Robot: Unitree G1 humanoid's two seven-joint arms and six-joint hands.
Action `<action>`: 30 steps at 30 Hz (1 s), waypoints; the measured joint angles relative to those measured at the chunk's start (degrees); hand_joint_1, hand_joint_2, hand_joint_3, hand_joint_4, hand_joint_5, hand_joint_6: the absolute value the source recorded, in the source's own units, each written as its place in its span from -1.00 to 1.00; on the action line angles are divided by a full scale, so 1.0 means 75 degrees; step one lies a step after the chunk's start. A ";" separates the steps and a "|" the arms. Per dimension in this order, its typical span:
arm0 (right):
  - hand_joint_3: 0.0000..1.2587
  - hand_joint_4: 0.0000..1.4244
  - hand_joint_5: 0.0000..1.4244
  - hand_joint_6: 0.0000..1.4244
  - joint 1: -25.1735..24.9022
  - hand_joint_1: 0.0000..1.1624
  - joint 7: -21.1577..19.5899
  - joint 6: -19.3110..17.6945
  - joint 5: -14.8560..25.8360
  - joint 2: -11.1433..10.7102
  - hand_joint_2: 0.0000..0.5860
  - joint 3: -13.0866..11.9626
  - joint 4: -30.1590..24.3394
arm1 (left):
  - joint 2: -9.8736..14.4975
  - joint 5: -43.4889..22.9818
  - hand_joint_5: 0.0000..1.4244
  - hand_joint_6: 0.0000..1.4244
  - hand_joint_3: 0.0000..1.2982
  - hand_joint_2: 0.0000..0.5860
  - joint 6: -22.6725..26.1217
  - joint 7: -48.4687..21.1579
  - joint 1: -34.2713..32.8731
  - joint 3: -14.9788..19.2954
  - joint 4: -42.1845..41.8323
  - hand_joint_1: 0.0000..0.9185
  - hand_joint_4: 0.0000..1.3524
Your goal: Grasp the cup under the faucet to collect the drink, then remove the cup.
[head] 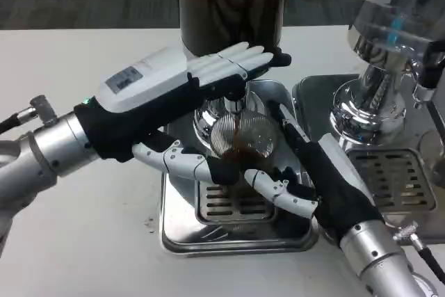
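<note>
Cup (245, 142) sits under faucet (233, 102) filling, right hand (306, 172) clamped round it, left hand (208, 74) fingers together pressing faucet lever; overfill or tilt could spill drink onto drip tray (236, 241).

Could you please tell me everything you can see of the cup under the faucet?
The cup looks like clear ribbed plastic, standing over the drip tray below the faucet, with brown drink inside. The right hand wraps it from the right; the left hand reaches over the faucet above it.
</note>
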 measured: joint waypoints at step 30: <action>-1.00 -1.00 -1.00 -1.00 -0.0011 -0.04 0.0002 -0.0049 0.0246 0.0012 -0.35 -0.0005 0.0178 | 0.0000 -0.0027 -1.00 -0.86 -0.91 -0.73 -0.0029 0.0022 0.0000 0.0000 0.0057 -1.00 -1.00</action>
